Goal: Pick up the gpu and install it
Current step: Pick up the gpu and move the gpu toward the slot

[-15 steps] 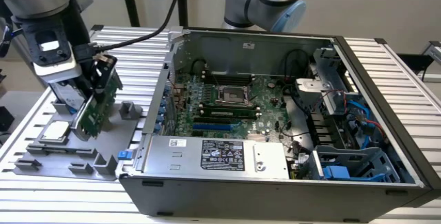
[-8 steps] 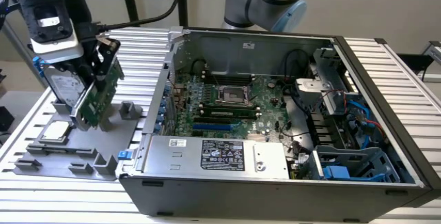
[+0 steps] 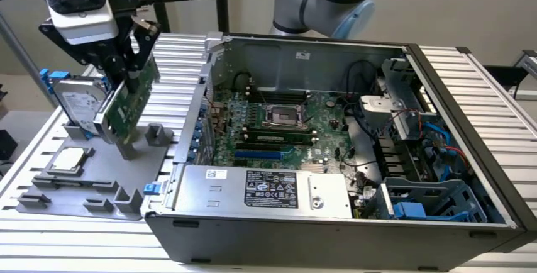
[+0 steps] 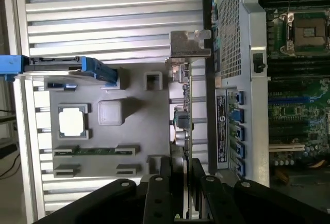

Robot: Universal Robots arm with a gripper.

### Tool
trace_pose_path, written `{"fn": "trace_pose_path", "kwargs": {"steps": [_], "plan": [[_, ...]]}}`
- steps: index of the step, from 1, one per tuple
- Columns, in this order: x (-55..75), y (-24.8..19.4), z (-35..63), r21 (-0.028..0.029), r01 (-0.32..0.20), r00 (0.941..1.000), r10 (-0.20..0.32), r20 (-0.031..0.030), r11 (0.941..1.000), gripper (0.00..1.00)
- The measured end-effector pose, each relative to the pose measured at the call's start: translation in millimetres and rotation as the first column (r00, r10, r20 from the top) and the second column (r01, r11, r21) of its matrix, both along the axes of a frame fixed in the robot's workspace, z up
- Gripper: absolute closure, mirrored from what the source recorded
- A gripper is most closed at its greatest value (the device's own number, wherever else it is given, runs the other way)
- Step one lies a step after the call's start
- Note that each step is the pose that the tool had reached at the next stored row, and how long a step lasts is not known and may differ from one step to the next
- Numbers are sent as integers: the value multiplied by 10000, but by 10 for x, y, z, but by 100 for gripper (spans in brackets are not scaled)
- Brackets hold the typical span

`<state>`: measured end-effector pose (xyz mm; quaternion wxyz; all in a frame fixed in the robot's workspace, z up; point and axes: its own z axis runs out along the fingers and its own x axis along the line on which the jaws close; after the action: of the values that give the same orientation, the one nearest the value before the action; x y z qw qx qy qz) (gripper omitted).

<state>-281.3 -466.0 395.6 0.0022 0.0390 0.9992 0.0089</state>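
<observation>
My gripper (image 3: 126, 65) is shut on the top edge of the gpu (image 3: 132, 100), a green circuit board with a silver end bracket. The card hangs edge-down and slightly tilted, just above the grey fixture tray (image 3: 80, 194) at the exterior view's left. In the wrist view the gpu (image 4: 181, 115) appears edge-on between my black fingers (image 4: 166, 180), with its silver bracket (image 4: 188, 43) at the far end. The open computer case (image 3: 336, 222) lies to the exterior view's right, and its green motherboard (image 3: 281, 119) with a blue slot (image 3: 264, 155) is exposed.
On the tray, a silver hard drive with blue rails (image 3: 77, 100) stands right beside the gpu. A square CPU chip (image 3: 69, 160) and a memory stick (image 4: 95, 150) lie there too. The case's left wall (image 3: 195, 116) rises between tray and motherboard. The ribbed aluminium table (image 3: 50, 241) surrounds everything.
</observation>
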Motion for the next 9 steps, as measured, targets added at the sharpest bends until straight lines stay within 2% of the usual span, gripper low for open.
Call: {"fn": "trace_pose_path", "kwargs": {"steps": [9], "plan": [[411, 0, 270, 0, 0, 9996, 0, -299, 10000, 73]]}}
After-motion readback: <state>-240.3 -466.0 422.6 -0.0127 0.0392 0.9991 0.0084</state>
